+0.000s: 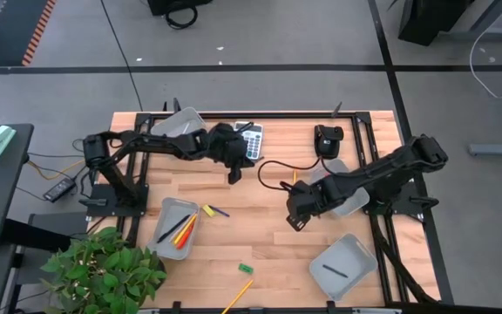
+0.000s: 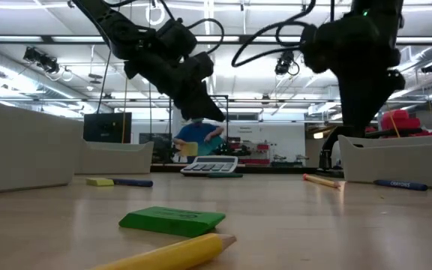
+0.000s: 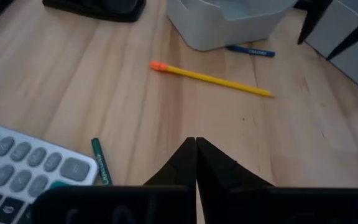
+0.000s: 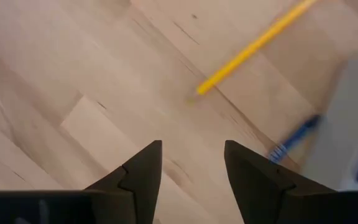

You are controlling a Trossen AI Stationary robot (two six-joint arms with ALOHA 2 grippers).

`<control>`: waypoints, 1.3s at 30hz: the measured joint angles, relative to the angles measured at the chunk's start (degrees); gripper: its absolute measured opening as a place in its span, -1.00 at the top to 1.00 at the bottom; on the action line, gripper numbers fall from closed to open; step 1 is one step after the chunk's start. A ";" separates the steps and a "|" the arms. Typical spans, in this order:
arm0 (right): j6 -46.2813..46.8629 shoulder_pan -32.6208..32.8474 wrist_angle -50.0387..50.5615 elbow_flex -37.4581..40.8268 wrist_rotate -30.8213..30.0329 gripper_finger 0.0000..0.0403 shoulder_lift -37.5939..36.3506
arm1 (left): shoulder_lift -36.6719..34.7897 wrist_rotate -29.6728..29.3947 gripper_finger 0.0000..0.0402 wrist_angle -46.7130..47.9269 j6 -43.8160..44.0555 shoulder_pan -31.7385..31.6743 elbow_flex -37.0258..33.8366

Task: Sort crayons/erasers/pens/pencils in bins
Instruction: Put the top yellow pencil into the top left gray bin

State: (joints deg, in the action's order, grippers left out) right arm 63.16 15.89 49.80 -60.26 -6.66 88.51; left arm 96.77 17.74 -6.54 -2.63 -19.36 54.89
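My left gripper (image 1: pixel 234 172) (image 3: pixel 196 149) is shut and empty, above the bare wood just near of the calculator (image 1: pixel 251 139). A yellow pencil (image 3: pixel 210 78) with an orange end lies flat on the table ahead of it. A blue crayon (image 3: pixel 250 51) lies against the middle right bin (image 1: pixel 345 189). A green crayon (image 3: pixel 100 162) lies beside the calculator. My right gripper (image 1: pixel 296 218) (image 4: pixel 192 155) is open and empty over the table, near of that pencil (image 4: pixel 253 43) and the blue crayon (image 4: pixel 294 143).
The near left bin (image 1: pixel 174 227) holds pencils and crayons. The near right bin (image 1: pixel 342 266) holds a dark pen. A fourth bin (image 1: pixel 179 122) stands at the far left. A yellow eraser (image 1: pixel 206 210), a pen (image 1: pixel 220 212), a green eraser (image 1: pixel 245 268) and a pencil (image 1: pixel 238 296) lie loose. A black device (image 1: pixel 328 139) stands far.
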 joint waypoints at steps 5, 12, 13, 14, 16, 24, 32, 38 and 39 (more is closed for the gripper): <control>-0.83 -3.46 -3.48 2.49 0.21 0.09 0.00 | 0.02 -0.02 0.93 0.75 0.04 -0.08 -0.04; -1.41 -7.38 -6.27 4.11 -0.70 0.09 0.00 | 0.02 -0.04 0.84 1.52 -1.42 -0.07 -0.04; -1.01 -7.77 -8.09 4.70 -0.77 0.09 0.00 | 0.02 -0.02 0.84 2.16 -2.11 -0.06 -0.04; -0.46 -8.09 -10.40 5.44 -0.82 0.09 0.00 | 0.03 -0.02 0.84 2.74 -2.50 -0.06 -0.04; 0.48 -8.21 -14.42 6.93 -0.77 0.09 0.00 | 0.07 -0.02 0.86 3.95 -3.44 -0.41 -0.04; 5.26 -6.80 -17.24 10.59 -0.54 0.09 0.00 | 0.09 -0.17 0.95 7.85 -4.46 -2.96 -0.04; -3.02 -9.77 -16.31 7.41 -5.72 0.16 0.00 | 0.09 -0.15 0.88 7.69 -4.48 -3.31 -0.04; -14.98 -19.52 -12.23 4.36 -5.31 0.25 -0.04 | 0.09 -0.15 0.92 7.69 -4.48 -3.36 -0.04; -15.70 -21.69 -11.94 4.40 -3.89 0.26 -0.04 | 0.09 -0.15 0.93 7.68 -4.48 -3.36 -0.04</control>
State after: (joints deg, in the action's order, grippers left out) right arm 47.46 -5.80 37.86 -55.86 -10.55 88.47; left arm 96.86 17.58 1.14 -7.11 -22.72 54.85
